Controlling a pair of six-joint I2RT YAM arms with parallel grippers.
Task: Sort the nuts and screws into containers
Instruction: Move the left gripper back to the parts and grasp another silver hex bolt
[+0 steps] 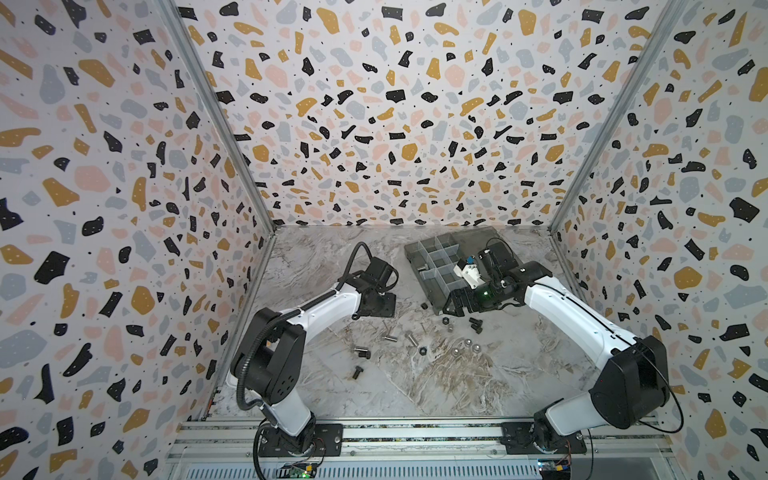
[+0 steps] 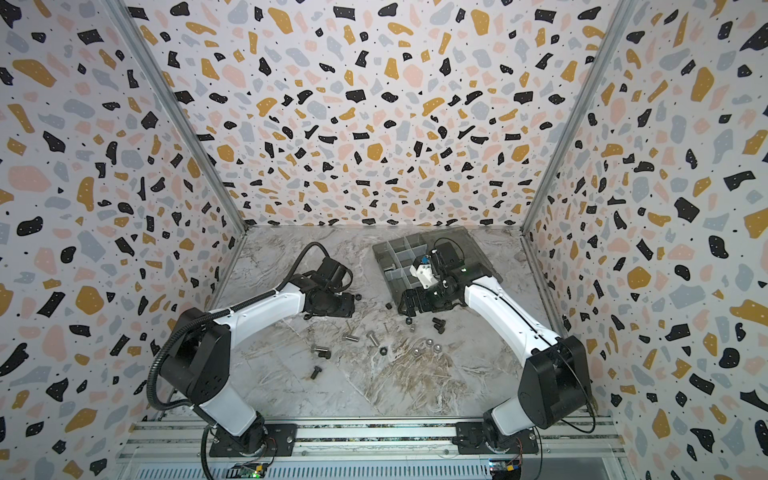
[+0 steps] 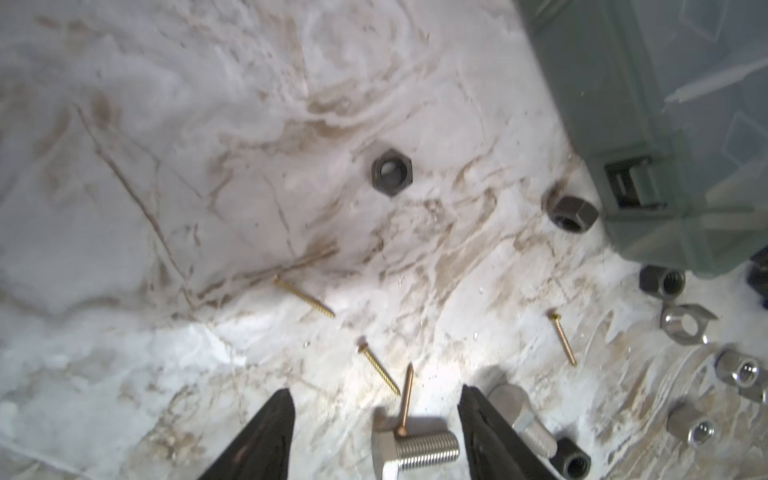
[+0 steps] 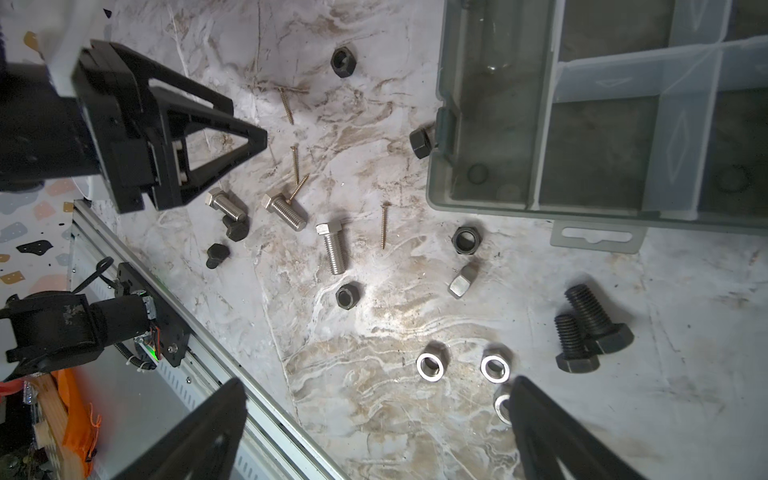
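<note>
In a top view the organiser box (image 1: 415, 251) sits by the tabletop's (image 1: 457, 386) far edge, right of middle. Silver hex bolts (image 1: 411, 338) and silver nuts (image 1: 467, 343) lie loose mid-tabletop.

Left wrist view: left gripper (image 3: 374, 399) spread, empty, a hex bolt (image 3: 415, 446) lying between its jaws.

Right wrist view: right gripper (image 4: 378, 384) spread wide, empty, above the silver nuts.

Shiny metal screws (image 4: 335, 248), matt black nuts (image 4: 348, 295), translucent smoky plastic containers (image 4: 490, 104)

Outside the one organiser box (image 4: 540, 210) lie seven bolts (image 4: 333, 249), four brass screws (image 4: 384, 226) and eight nuts (image 4: 461, 282).
</note>
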